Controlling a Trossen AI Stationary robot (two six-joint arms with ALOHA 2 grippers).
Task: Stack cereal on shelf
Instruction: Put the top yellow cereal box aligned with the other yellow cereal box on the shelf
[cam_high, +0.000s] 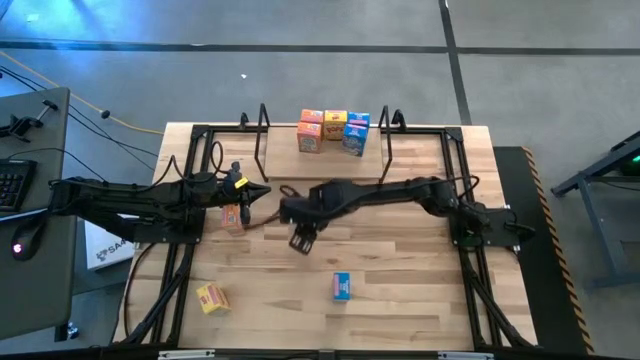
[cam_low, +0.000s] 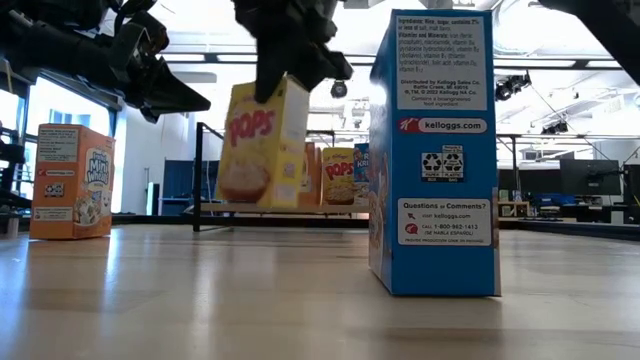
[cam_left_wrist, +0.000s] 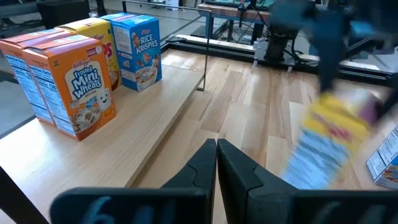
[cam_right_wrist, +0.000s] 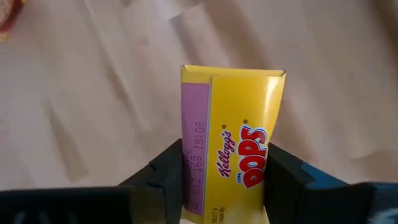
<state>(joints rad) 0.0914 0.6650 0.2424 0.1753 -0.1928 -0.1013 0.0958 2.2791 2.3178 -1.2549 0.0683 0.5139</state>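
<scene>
A blue cereal box is seen standing upright nearest the low camera, on the near part of the surface; in the high view it is placed right of centre, well apart from a yellow-and-orange box lying at the near left corner; an orange box is stood at the left, beside the left arm. On the shelf at the far edge, between its black wire frames, five boxes are already lined up upright.

The right hand is held over the middle of the surface with its fingers clamped on a yellow Pops box, which is gripped by its two broad faces and appears lifted clear of the wood, slightly tilted; the left hand is kept with its fingers pressed together, holding nothing, waiting at the left and pointed across the surface to the right.

The transfer to the shelf is judged to be the step in hand. The box may be swung or slipped, since it is pinched near one end and hangs off upright; a neighbouring box may be toppled if it is brought in too low or too close; the wire frame may be clipped on approach.
</scene>
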